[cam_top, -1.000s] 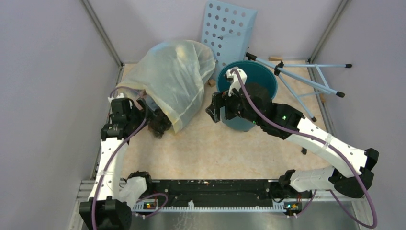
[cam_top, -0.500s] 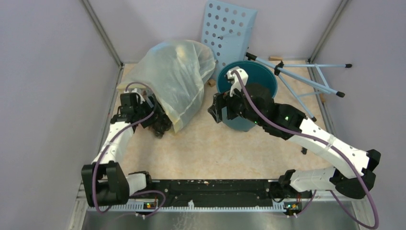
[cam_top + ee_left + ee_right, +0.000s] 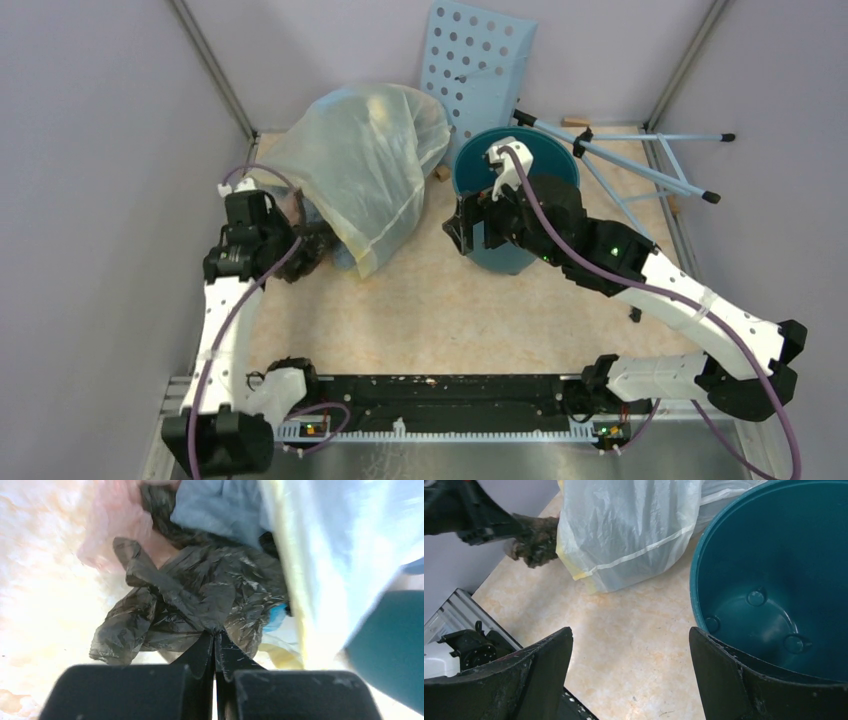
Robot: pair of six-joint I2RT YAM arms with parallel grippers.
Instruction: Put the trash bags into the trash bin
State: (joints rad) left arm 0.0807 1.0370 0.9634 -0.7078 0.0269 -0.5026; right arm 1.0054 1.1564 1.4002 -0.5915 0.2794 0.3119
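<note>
Left gripper (image 3: 215,639) had its jaws pressed tight on a fold of the dark crinkly trash bag (image 3: 200,595). A fine pinch probably suited film that flimsy. The bag lay on the table (image 3: 430,310), tucked against the big pale stuffed bag (image 3: 624,530) and well apart from the teal trash bin (image 3: 774,555). Right gripper (image 3: 631,645) hung spread wide and empty just beside the bin's rim, seemingly ready to steady it.

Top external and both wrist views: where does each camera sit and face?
Top external: above, behind the bases, looking down on the table; left arm and right arm show.
Left wrist: looks along the shut left claw at the dark trash bag it pinches.
Right wrist: looks past the open right claw into the trash bin.
Both wrist views share the pale bag.
</note>
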